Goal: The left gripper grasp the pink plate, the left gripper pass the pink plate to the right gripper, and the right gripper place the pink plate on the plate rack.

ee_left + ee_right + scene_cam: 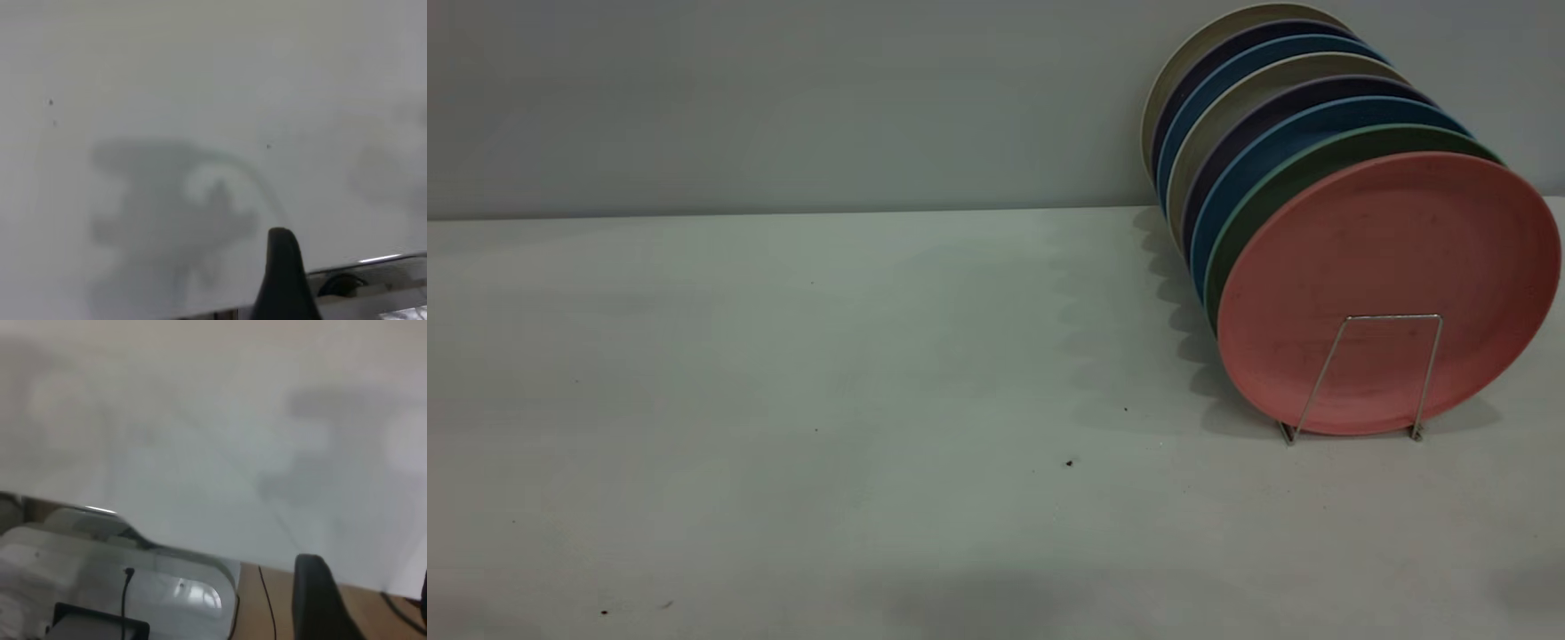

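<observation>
Exterior high, looking down; 2 wrist views overlook table (783,356).

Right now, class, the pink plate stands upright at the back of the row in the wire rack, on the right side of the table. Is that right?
Not quite. The pink plate stands at the front of the row, nearest the camera, not the back; the exterior view shows it. The rest holds: it stands upright in the wire rack, on the right side of the table.

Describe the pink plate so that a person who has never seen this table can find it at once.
On the white table, look at the right side, where a row of plates stands on edge in the plate rack. The pink plate is the frontmost. It alone is salmon pink; the plate just behind it has a green rim.
</observation>
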You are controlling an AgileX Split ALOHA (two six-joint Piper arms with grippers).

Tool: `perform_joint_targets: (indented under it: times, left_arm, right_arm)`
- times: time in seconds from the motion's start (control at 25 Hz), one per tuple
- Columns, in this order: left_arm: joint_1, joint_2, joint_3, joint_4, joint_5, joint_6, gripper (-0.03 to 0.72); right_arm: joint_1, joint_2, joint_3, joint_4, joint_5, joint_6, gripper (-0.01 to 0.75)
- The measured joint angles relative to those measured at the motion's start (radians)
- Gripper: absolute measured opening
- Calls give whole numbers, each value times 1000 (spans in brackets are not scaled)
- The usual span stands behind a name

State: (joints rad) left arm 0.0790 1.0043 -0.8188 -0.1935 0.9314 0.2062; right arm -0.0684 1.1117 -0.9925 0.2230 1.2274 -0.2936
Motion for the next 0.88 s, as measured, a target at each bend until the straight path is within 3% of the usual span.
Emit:
perform_joint_targets:
  times: [0.48, 0.88]
  left_arm:
    - [0, -623, 191, 4, 233, -124, 568]
    - [0, -860, 192, 50, 236, -197, 568]
  right_arm:
    - [5, -569, 278, 186, 13, -91, 390]
    - [154, -884, 332, 16, 13, -60, 390]
